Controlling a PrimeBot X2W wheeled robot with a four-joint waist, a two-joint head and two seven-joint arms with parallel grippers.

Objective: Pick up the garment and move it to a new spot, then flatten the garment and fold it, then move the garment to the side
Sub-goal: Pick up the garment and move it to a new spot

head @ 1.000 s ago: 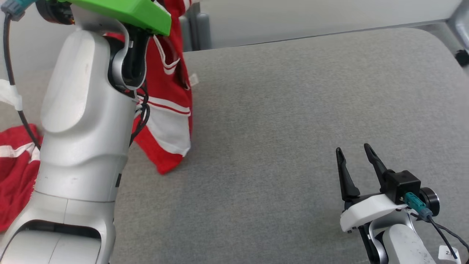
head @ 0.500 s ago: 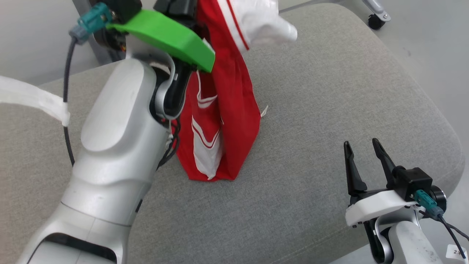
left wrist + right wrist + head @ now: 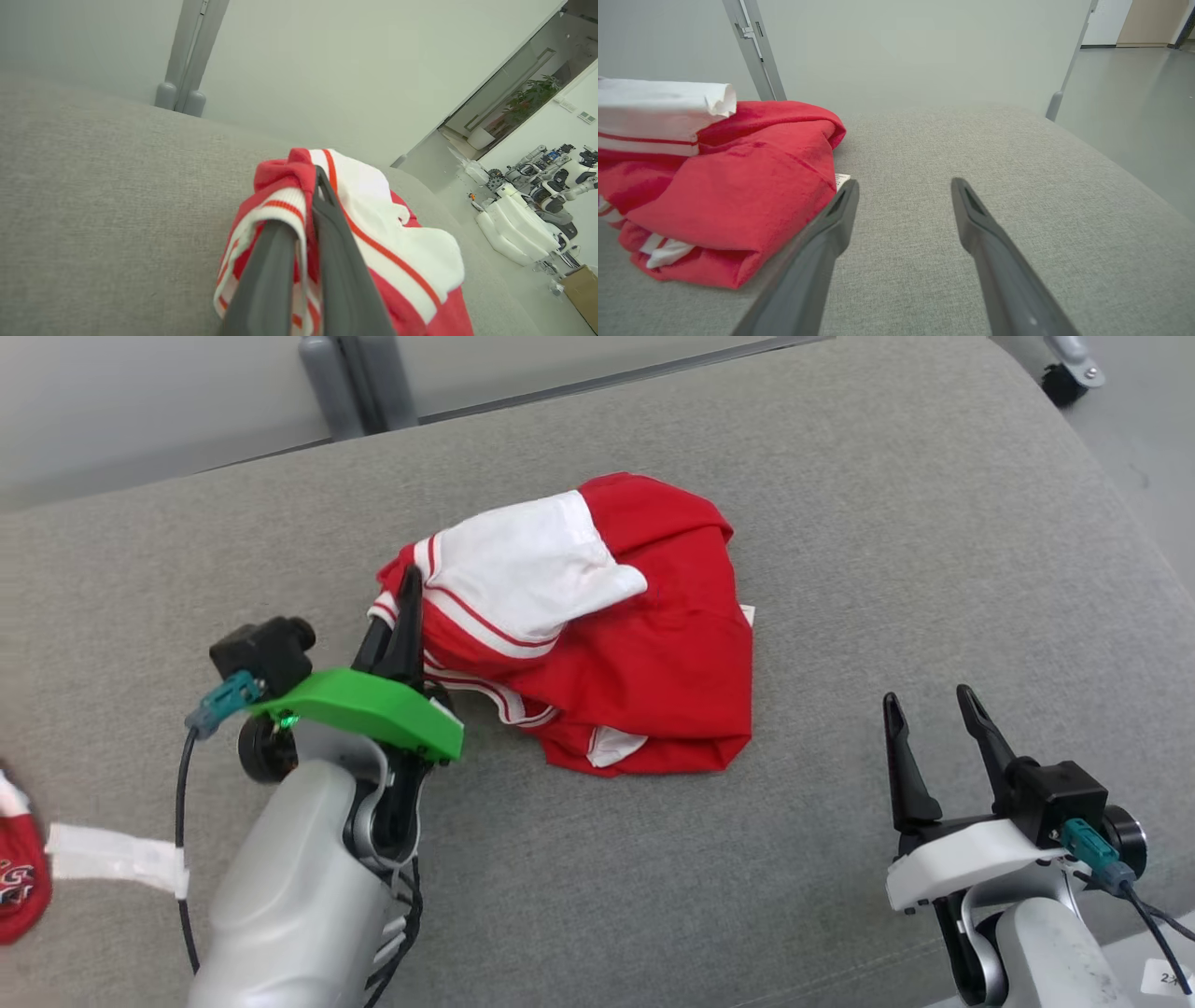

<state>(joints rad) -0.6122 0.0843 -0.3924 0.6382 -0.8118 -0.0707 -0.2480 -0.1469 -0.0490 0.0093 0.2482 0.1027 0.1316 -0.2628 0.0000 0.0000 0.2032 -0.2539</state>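
The garment (image 3: pixel 635 653), red with white panels and stripes, lies in a crumpled heap on the middle of the grey cushioned surface (image 3: pixel 887 504). My left gripper (image 3: pixel 403 593) sits low at the heap's left edge. In the left wrist view the left gripper (image 3: pixel 303 200) is shut on the garment's striped hem (image 3: pixel 280 210), with fabric draped over one finger. My right gripper (image 3: pixel 929 709) stands open at the lower right, apart from the cloth. In the right wrist view the right gripper (image 3: pixel 906 184) holds nothing, and the garment (image 3: pixel 738 186) lies just left of its left finger.
A second red cloth (image 3: pixel 19 887) shows at the far left edge. Grey posts (image 3: pixel 355 378) stand behind the surface against a pale wall. The surface's rounded right edge drops to the floor, where a caster (image 3: pixel 1064 383) stands. Other robots (image 3: pixel 537 186) are parked in the room beyond.
The head camera has shifted. The garment hung from my raised left gripper; it now lies heaped on the surface with the left gripper lowered and still shut on it. The right gripper stays open.
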